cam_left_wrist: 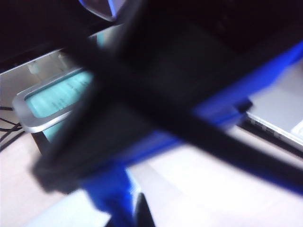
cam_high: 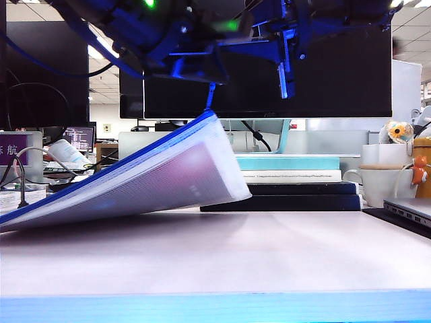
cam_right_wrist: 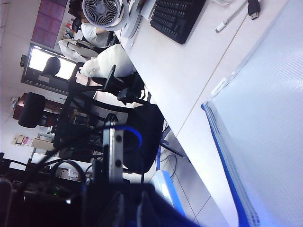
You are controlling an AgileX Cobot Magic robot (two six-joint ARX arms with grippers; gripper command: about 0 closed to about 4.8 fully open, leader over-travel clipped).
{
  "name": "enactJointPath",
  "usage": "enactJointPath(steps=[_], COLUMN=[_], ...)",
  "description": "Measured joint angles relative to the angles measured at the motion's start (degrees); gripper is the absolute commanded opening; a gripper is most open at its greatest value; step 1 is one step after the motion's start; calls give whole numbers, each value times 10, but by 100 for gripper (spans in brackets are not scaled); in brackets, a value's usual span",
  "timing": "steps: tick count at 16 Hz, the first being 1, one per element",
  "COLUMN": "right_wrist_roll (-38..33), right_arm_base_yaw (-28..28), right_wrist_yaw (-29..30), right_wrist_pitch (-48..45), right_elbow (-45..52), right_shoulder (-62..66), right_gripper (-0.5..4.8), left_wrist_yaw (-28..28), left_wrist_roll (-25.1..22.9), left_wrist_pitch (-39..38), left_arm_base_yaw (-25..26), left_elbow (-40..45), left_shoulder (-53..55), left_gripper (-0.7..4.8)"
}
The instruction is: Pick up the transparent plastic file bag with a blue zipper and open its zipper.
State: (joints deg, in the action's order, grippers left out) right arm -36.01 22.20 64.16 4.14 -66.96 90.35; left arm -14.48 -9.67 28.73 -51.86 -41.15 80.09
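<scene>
The transparent plastic file bag (cam_high: 155, 178) slopes up from the table at the left to a raised corner near the middle. Its blue zipper (cam_high: 101, 176) runs along the upper edge. A thin blue piece (cam_high: 210, 95) joins that corner to my left gripper (cam_high: 202, 79) above it. The blurred left wrist view shows this gripper (cam_left_wrist: 135, 215) shut with the blue zipper (cam_left_wrist: 113, 198) at its jaws. My right gripper (cam_high: 285, 81) hangs above the corner. Its fingers (cam_right_wrist: 142, 210) stand close together, clear of the dark blue edge of the mesh bag (cam_right_wrist: 265, 118).
Stacked teal, white and black books (cam_high: 289, 176) lie behind the bag under a wide monitor (cam_high: 323, 74). White mugs (cam_high: 384, 182) and a laptop (cam_high: 411, 208) are at the right, cables (cam_high: 20, 182) at the left. A keyboard (cam_right_wrist: 177, 19) lies farther along the table.
</scene>
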Motion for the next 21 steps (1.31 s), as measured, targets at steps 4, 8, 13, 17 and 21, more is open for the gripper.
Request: enactJointPath(steps=[4,8,13,17,21], right_wrist_roll=[0,57,141,244,299], right_arm_base_yaw=[0,-23,-140,-158,-119], right_wrist_yaw=[4,-1,93,241,214], right_wrist_pitch=[5,-63,-145,-143,-137], right_elbow=[0,0,0,0,28], right_shoulder=[0,0,-1,-1,-2], right_gripper=[128,365,325,326,326], left_wrist_yaw=[23,25,14,136,267], left_wrist_roll=[-2,-2,-53,-26,30], left_wrist_pitch=[23,7,-81,-145,-149], left_arm_base_yaw=[4,4,18,96,165], left_elbow=[0,0,1,1,-12], left_shoulder=[0,-12,-149,-190,-189], left_gripper=[-6,-6,-6,-6,-6])
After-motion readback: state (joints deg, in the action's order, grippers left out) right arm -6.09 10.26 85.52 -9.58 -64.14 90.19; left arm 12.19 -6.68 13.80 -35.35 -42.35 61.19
